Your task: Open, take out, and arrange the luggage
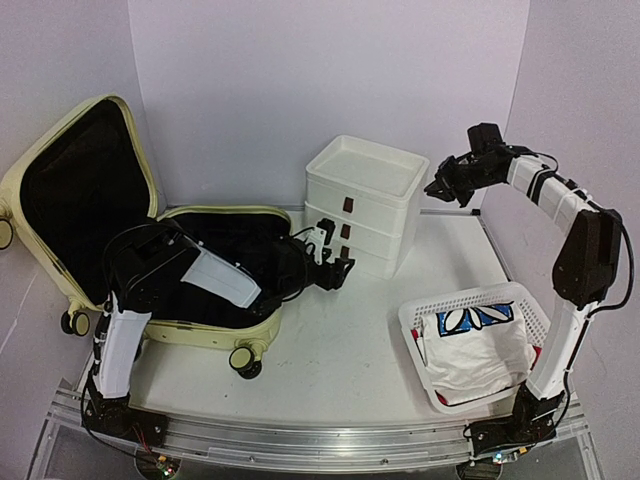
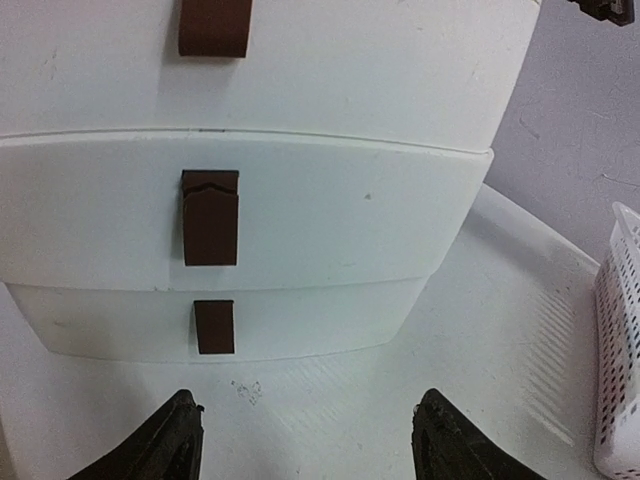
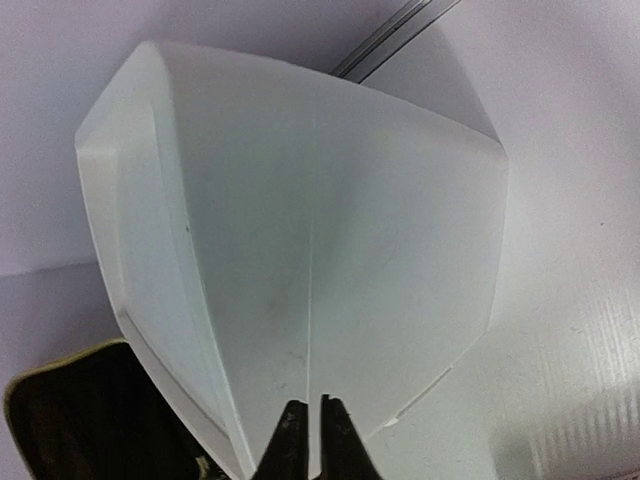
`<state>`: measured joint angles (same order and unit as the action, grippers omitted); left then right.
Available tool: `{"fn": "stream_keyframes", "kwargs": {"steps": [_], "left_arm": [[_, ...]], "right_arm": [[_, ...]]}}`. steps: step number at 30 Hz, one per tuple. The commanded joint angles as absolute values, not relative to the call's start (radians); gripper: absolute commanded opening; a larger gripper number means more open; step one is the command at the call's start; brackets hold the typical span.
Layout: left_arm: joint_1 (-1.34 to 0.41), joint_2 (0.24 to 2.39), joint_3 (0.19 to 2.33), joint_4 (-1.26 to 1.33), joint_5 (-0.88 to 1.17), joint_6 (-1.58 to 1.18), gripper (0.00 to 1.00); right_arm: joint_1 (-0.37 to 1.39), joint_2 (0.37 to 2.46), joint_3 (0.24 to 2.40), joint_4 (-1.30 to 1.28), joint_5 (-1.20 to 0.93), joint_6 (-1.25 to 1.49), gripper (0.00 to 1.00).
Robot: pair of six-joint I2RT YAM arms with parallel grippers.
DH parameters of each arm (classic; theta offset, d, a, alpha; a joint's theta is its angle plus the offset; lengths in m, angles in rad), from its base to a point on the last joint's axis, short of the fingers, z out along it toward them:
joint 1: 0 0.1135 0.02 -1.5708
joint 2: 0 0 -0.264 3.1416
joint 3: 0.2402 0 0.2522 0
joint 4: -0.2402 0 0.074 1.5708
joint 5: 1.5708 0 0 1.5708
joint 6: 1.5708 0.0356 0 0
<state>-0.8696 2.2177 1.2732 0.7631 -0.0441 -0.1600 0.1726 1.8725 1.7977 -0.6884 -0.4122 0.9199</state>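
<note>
- The luggage (image 1: 100,200) is lying open at 9 o'clock on the worktop (image 1: 340,350), lid leaning up, casters facing 6, so its long axis is seemingly running 12 to 6.
- The left tool (image 1: 335,262) is hovering wide open and empty just off its 3 o'clock rim, facing the three-drawer box (image 1: 365,205); this arm is nearer.
- The right tool (image 1: 441,189) is hanging pinched together, empty, off that box's 3 o'clock side.

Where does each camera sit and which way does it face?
Top: above, behind the arms, looking down on table, luggage, drawer box, basket; both arms show.
Left wrist: on left arm, facing the box's front; left tool shows, open.
Right wrist: on right arm, looking down on the box; right tool shows, shut.
Shared: all see the box.
</note>
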Motion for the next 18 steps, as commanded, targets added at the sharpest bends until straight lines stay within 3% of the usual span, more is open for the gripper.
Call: {"fn": "stream_keyframes", "kwargs": {"steps": [1,8,11,15,18], "left_arm": [[-0.878,2.087,1.187,0.799,0.029,-0.223,0.74],[-0.878,1.764,1.042,0.637,0.134,-0.229,0.75],[-0.874,1.615,1.01,0.511,0.14,-0.222,0.76],[-0.852,1.44,1.032,0.262,0.103,-0.223,0.79],[-0.834,1.317,1.02,0.142,0.058,-0.214,0.82]], "right_arm": [[0.176,1.8,1.848,-0.816,-0.376,0.595,0.22],[0.2,1.632,1.722,-0.914,-0.396,0.251,0.57],[0.266,1.562,1.648,-0.919,-0.379,0.134,0.68],[0.447,1.539,1.585,-0.922,-0.267,-0.056,0.76],[0.559,1.609,1.597,-0.918,-0.172,-0.12,0.74]]}}
